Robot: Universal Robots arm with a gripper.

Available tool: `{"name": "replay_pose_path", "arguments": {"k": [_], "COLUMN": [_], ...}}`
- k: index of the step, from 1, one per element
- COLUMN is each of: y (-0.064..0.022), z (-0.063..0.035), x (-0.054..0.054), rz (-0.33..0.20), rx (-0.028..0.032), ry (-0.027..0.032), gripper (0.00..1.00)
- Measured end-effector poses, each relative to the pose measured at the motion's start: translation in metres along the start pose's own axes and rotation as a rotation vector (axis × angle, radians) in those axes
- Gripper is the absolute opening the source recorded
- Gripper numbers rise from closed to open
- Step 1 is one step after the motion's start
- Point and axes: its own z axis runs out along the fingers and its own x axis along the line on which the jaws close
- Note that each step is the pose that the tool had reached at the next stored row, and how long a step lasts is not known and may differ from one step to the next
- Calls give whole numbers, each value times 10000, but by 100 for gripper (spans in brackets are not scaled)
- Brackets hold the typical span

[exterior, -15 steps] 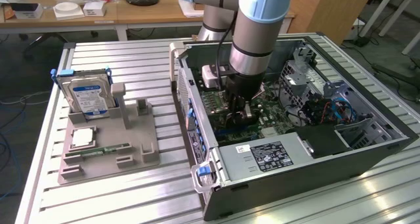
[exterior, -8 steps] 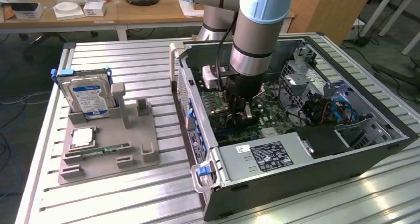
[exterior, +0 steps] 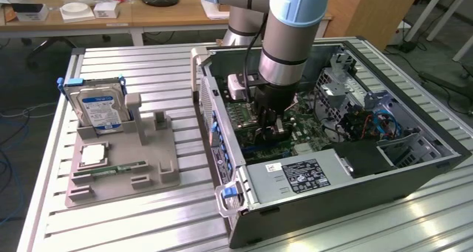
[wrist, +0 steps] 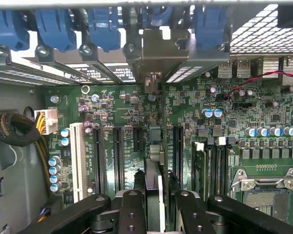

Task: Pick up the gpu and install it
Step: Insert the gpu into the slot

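In the wrist view the gpu [wrist: 155, 161] shows edge-on, standing upright over the long black expansion slots [wrist: 118, 156] of the green motherboard [wrist: 224, 131]. Its silver bracket [wrist: 158, 48] is up against the case's rear slot openings. My gripper [wrist: 156, 202] is shut on the card's edge, one black finger [wrist: 132, 209] on each side. In the exterior view the gripper [exterior: 270, 131] is down inside the open computer case [exterior: 414, 169], just above the motherboard, and the card itself is mostly hidden under the wrist. Whether the card sits fully in a slot I cannot tell.
A grey fixture [exterior: 148, 152] on the exterior view's left holds a hard drive with a blue label [exterior: 99, 105], a memory stick [exterior: 111, 168] and a processor chip [exterior: 94, 154]. Inside the case are the power supply [exterior: 296, 174], blue bracket latches [wrist: 53, 29], a black cable bundle [wrist: 10, 129] and the processor socket [wrist: 266, 195].
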Motion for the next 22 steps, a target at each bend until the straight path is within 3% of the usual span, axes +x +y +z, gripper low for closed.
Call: {"name": "replay_pose_path", "arguments": {"k": [22], "y": [-1], "z": [18], "x": [-17], "rz": [29], "rx": [1], "ry": [-13], "gripper": [28]}}
